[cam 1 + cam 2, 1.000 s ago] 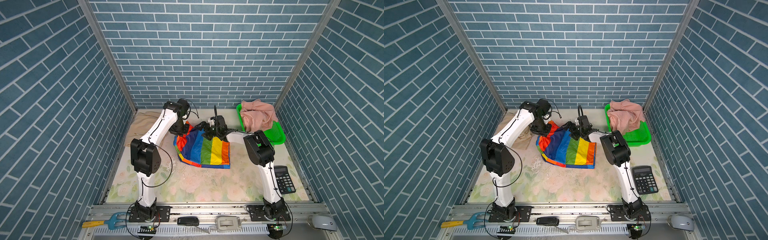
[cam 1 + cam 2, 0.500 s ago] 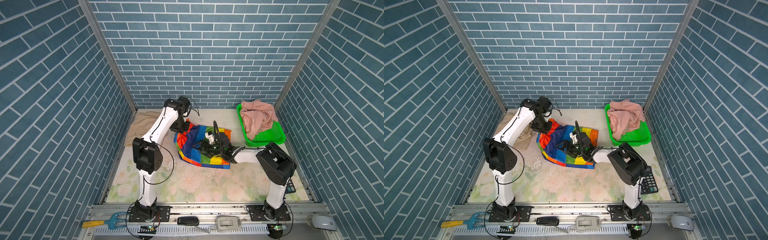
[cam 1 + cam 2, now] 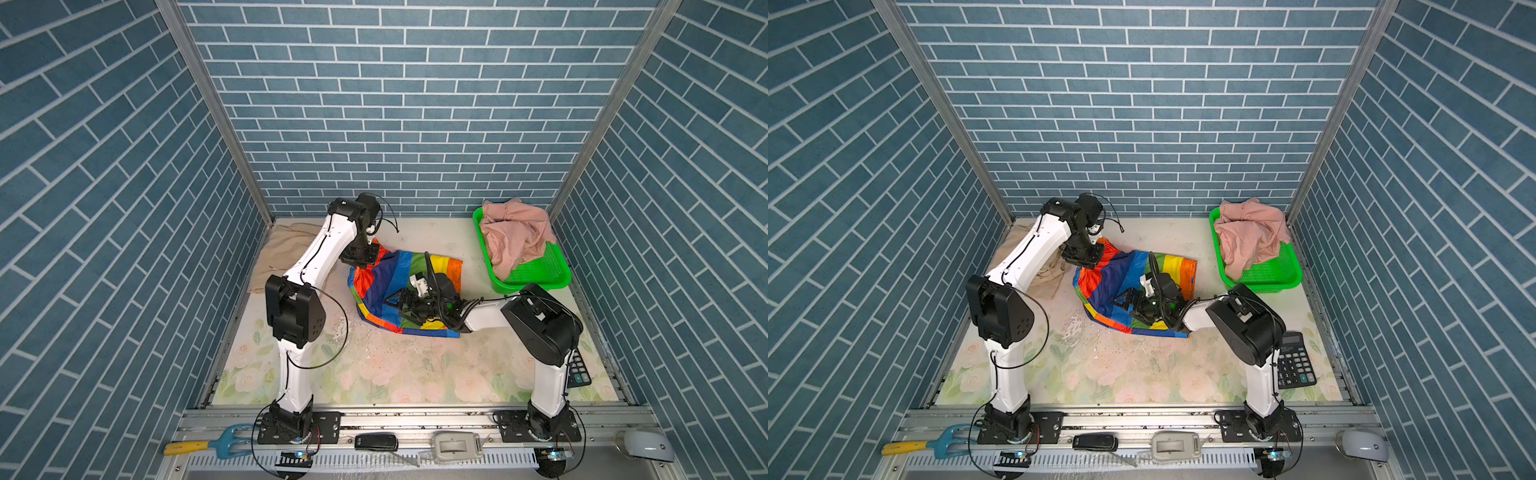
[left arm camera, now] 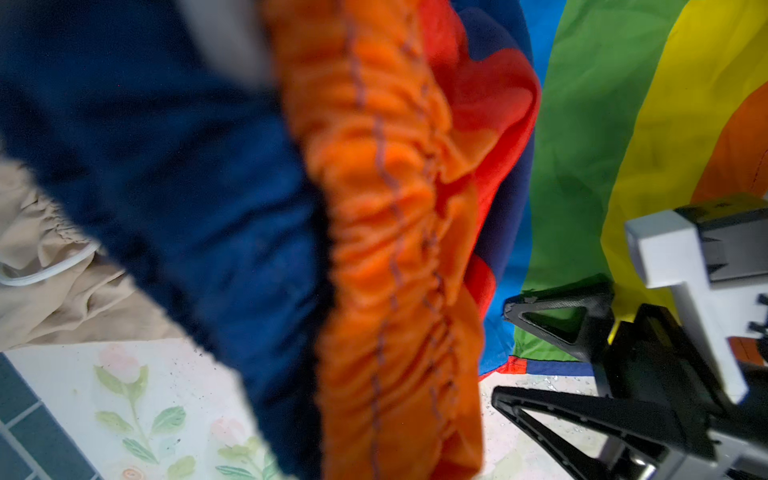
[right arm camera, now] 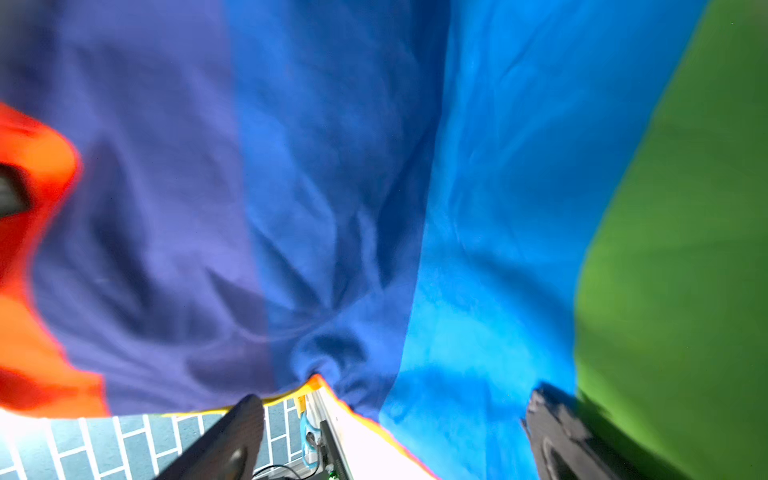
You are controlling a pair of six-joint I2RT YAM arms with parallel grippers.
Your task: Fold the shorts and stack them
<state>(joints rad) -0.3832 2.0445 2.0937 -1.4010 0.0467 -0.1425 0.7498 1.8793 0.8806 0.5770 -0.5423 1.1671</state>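
Light, limp, slippery-looking rainbow shorts (image 3: pixel 386 286): best gripped by the gathered waistband (image 4: pixel 395 208), where left jaws clamp, ten o'clock corner; right jaws apart above centre.

There are rainbow-striped shorts (image 3: pixel 384 282), beige shorts (image 3: pixel 286 245), pink shorts (image 3: pixel 515 237) and a green basket (image 3: pixel 540 270).

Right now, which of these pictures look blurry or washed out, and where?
Left wrist view: the rainbow-striped shorts sit too near the lens, their orange waistband soft, while the beige shorts behind look sharper. Right wrist view: orange cloth smears at one edge, and a white patch is blown out. Both top views: sharp, evenly lit.
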